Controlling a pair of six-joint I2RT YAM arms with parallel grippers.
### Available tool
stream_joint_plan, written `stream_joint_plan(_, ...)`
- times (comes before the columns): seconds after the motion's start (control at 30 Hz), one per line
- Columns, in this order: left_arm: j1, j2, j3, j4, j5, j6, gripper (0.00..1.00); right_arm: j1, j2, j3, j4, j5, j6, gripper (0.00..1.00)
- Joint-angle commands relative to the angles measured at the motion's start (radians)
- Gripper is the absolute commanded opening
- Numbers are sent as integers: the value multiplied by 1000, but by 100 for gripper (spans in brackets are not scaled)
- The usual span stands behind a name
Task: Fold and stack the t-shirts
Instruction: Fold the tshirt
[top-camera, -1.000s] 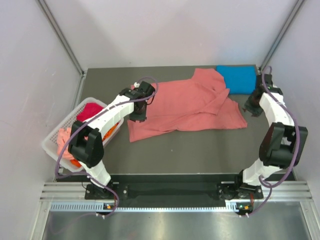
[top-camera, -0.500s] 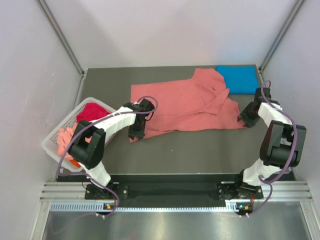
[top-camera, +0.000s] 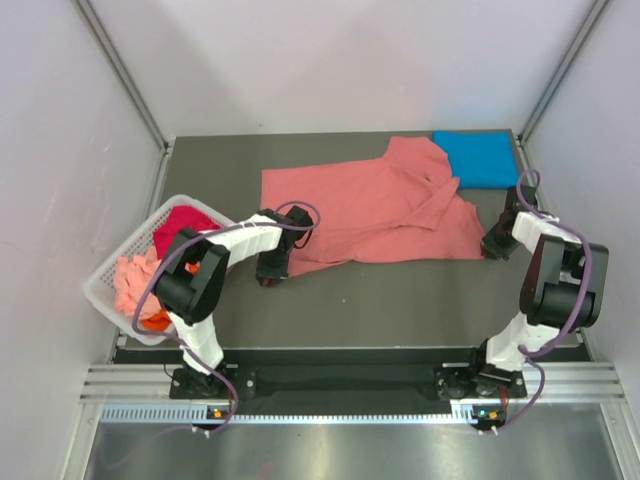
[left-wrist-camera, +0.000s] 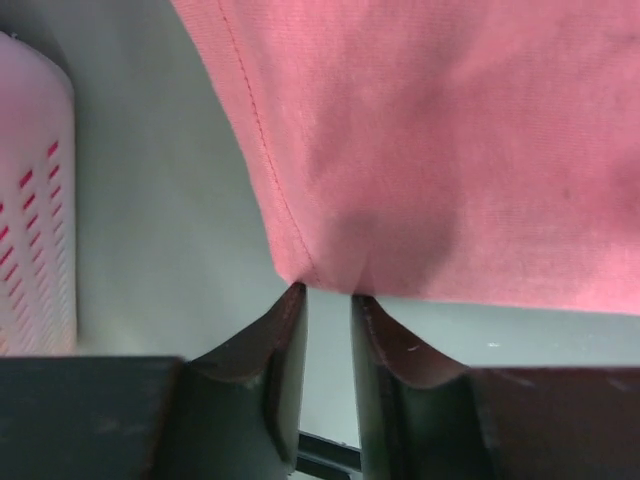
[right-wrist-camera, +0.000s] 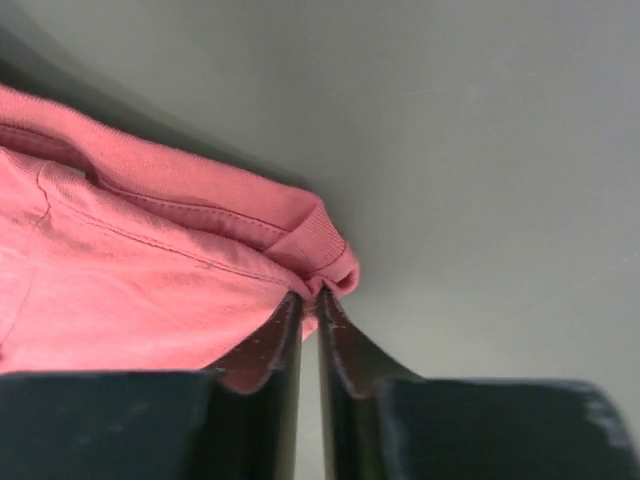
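A salmon-pink t-shirt (top-camera: 380, 210) lies spread and rumpled across the middle of the table. Behind it at the back right sits a bright blue t-shirt (top-camera: 475, 158), folded. My left gripper (top-camera: 272, 270) is down at the pink shirt's near-left corner (left-wrist-camera: 320, 265). Its jaws stand a little apart, with both tips against the hem and bare table showing in the gap, so this gripper (left-wrist-camera: 328, 293) is open. My right gripper (top-camera: 495, 247) is at the shirt's near-right corner. There the right gripper (right-wrist-camera: 311, 295) is shut on a small fold of the ribbed edge (right-wrist-camera: 325, 255).
A white slatted basket (top-camera: 110, 272) stands at the table's left edge, close to my left arm. It holds a magenta shirt (top-camera: 180, 225) and a pale pink and orange heap (top-camera: 135, 285). Walls close in the table on three sides.
My left gripper came down along the shirt's left edge to its near-left corner. My right gripper moved in to the near-right corner and closed on the cloth.
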Motion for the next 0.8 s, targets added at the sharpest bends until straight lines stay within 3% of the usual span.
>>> stream_joint_plan(0.0, 6, 69, 18, 13, -69, -33, 26, -12, -10, -40, 66, 95, 2, 7)
stream_joint_plan(0.03, 6, 83, 26, 1, -83, -36, 23, -12, -25, -43, 72, 98, -1, 0)
stream_joint_plan(0.1, 10, 95, 41, -10, -104, -43, 7, -12, -41, -49, 81, 101, -4, 0)
stream_joint_plan(0.17, 14, 101, 43, -13, -111, -45, 1, -12, -62, -58, 89, 100, -6, 0)
stream_joint_plan(0.5, 13, 11, 3, -59, -91, -77, 0, -63, -203, -87, -20, 195, -19, 0)
stream_joint_plan(0.77, -26, -92, -89, -41, 20, -97, 0, -126, -289, -170, -81, 235, 43, 0)
